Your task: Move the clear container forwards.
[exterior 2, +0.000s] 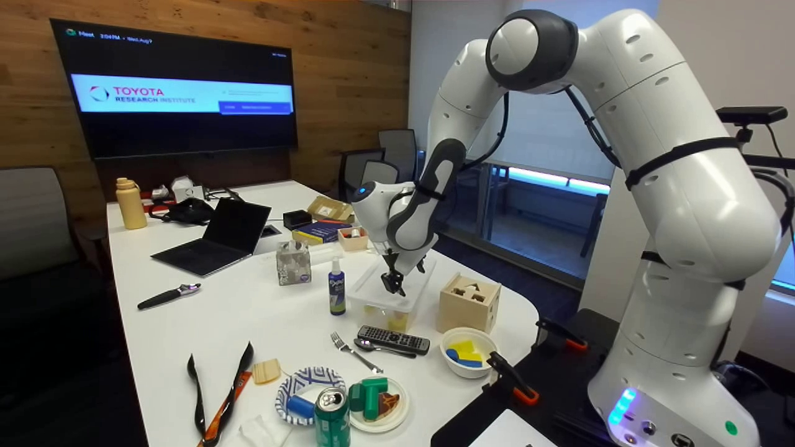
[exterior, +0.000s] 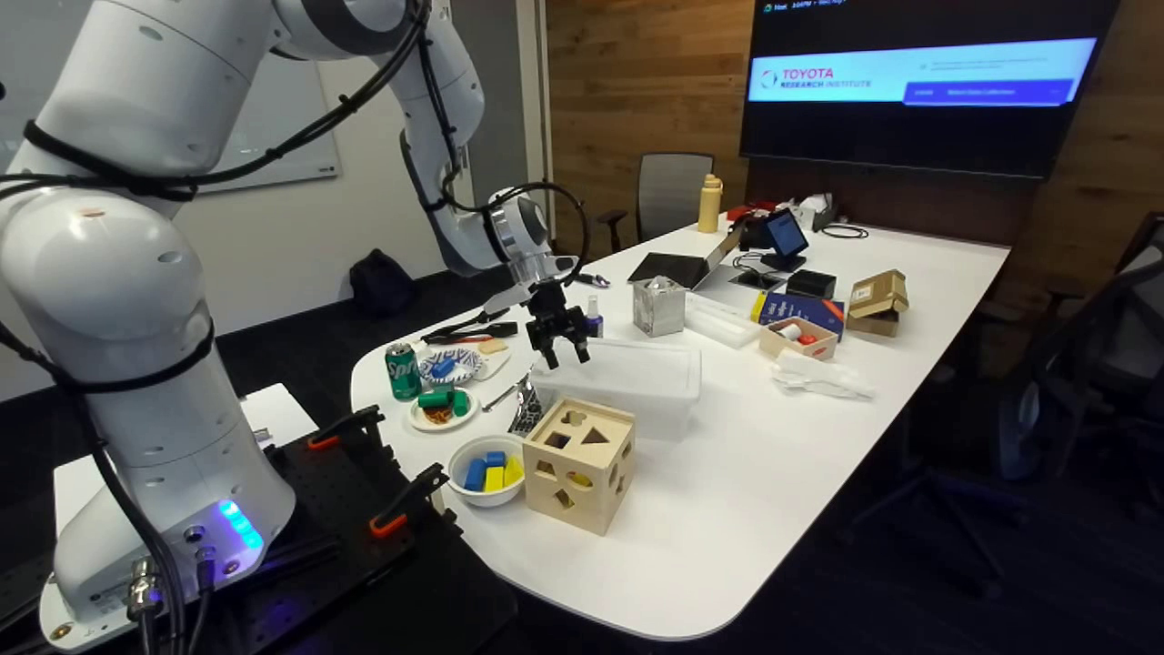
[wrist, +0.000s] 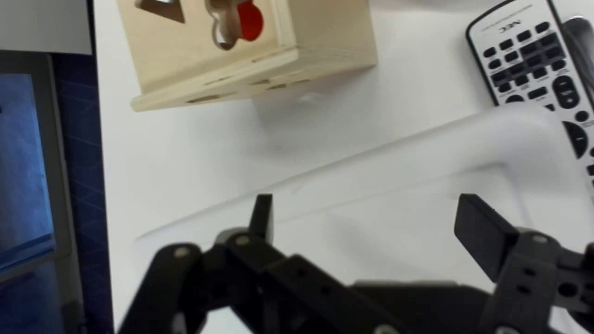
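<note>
Note the gripper (wrist: pixel 366 213), spread wide, holding nothing, over the clear container (exterior: pixel 637 371). Observe the shape sorter (exterior 2: pixel 466 310) alongside.

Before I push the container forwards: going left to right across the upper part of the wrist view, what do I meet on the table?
Wooden shape-sorting box → remote control → spoon, only partly in frame. The clear container, spanning most of the width lower down, is left out.
</note>
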Robot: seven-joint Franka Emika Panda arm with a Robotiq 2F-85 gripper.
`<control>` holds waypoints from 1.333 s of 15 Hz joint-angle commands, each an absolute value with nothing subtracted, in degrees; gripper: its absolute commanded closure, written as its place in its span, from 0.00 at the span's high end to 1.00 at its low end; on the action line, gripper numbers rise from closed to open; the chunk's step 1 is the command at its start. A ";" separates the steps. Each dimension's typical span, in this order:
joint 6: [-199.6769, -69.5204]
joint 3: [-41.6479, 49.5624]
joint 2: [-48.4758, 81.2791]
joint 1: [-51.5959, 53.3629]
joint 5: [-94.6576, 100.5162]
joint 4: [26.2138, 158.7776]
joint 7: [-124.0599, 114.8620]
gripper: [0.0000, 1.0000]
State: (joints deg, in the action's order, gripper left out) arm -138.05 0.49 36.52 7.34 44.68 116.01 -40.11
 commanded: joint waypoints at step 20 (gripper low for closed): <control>-155.90 6.16 45.76 11.55 36.46 116.51 -33.39 1.00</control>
